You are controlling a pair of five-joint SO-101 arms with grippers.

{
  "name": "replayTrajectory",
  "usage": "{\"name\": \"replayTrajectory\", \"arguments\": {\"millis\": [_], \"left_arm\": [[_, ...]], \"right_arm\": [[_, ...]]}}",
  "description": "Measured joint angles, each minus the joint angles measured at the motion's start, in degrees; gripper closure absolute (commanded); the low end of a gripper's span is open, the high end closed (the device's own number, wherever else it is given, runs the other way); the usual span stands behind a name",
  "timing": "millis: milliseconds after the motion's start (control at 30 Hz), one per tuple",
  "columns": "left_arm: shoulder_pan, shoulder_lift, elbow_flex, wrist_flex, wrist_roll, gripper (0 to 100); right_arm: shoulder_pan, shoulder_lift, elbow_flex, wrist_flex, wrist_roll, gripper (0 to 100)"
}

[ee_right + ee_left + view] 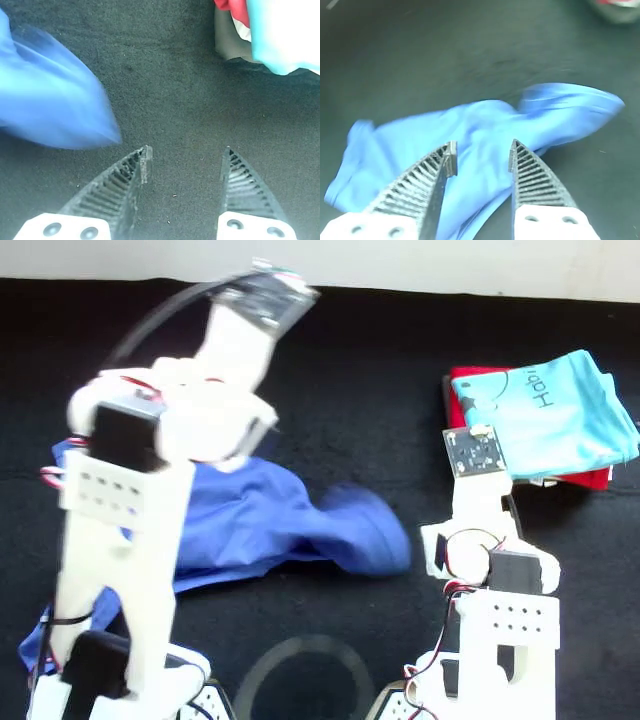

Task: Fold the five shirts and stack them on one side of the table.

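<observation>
Blue shirt (270, 520) unfolded, right under the left gripper (482, 150). Hung released above it, ribbed dark fingers (427, 185) spread apart, grasping nothing. Lay as a long, soft, rumpled heap of smooth fabric, one rounded end bulging toward the middle of the desk (380, 360), the other trailing under the left arm. Rested on matte black, felt-like cloth.

Off to the other side, the right gripper (187, 151): likewise released, tapered ribbed fingers wide over bare dark desk, blue fabric to one side and apart from it.

Farther out, near the desk's right edge: folded teal shirt (550, 415), flat and roughly rectangular, set on top of a folded red shirt (470, 375), red peeking out along the edges.
</observation>
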Motion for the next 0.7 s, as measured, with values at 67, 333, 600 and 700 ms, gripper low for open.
{"name": "replayTrajectory", "arguments": {"millis": [67,333,600,700], "left_arm": [[-6.07,0.00,0.00,0.70,0.00,82],[-25.32,1.67,8.79,-2.55,-1.76,82],[-25.49,18.02,15.30,-18.99,-1.76,82],[-26.29,26.20,15.21,-22.07,-1.76,82]], "right_arm": [[0.00,0.00,0.00,0.00,0.00,77.8],[-11.08,3.34,-1.41,0.00,-0.44,77.8],[-13.10,12.22,-8.53,0.00,-4.04,77.8],[-13.89,12.48,-8.70,0.00,-4.04,77.8]]}}
